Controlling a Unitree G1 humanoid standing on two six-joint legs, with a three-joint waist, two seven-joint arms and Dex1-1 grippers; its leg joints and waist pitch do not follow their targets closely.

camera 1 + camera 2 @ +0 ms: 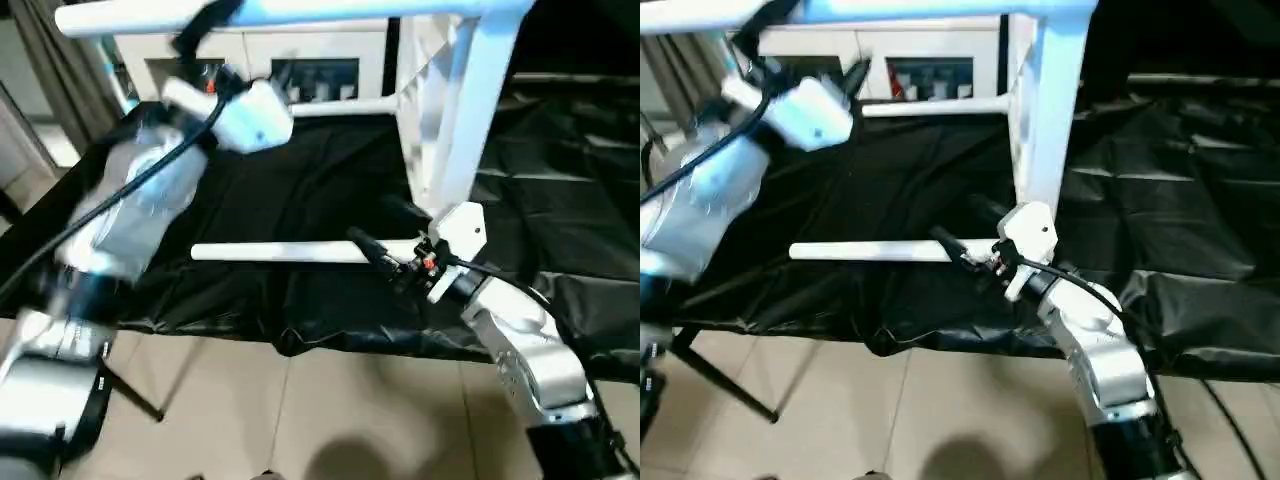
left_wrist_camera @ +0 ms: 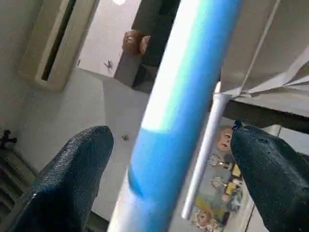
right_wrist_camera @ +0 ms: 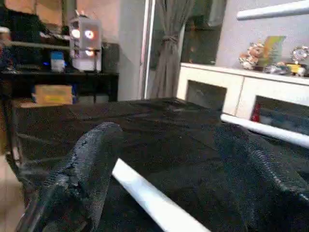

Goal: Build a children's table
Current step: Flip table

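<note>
On a table draped in black cloth (image 1: 300, 180), a Unitree G1 humanoid works at a children's table, whose white tabletop (image 1: 430, 90) stands tipped on edge at the far middle with two legs already fitted. The left arm is raised high at the far left, its silver forearm angled up and away, bringing the left gripper (image 2: 169, 145) to the uppermost fitted leg (image 1: 300, 14), which juts leftward across the top of the scene. That pincer's two black fingers (image 2: 72, 179) gape wide on either side of the leg; whether they touch it cannot be told. A second fitted leg (image 1: 345, 106) runs leftward lower down, and the tabletop's edge slants down to the cloth near the right arm. The right arm reaches in low from the near right, forearm level, wrist turned inward, with the right gripper (image 1: 375, 250) at the right end of the loose leg (image 1: 280, 252), which runs level above the cloth, pointing left. Its fingers (image 3: 91, 159) stand well apart around that end of the tube; a firm grip cannot be confirmed. Behind the work stand white cabinets (image 1: 300, 60) with glass fronts, and a grey curtain (image 3: 169, 48) hangs at the far left. Beige floor tiles (image 1: 300, 410) show below the near edge.
</note>
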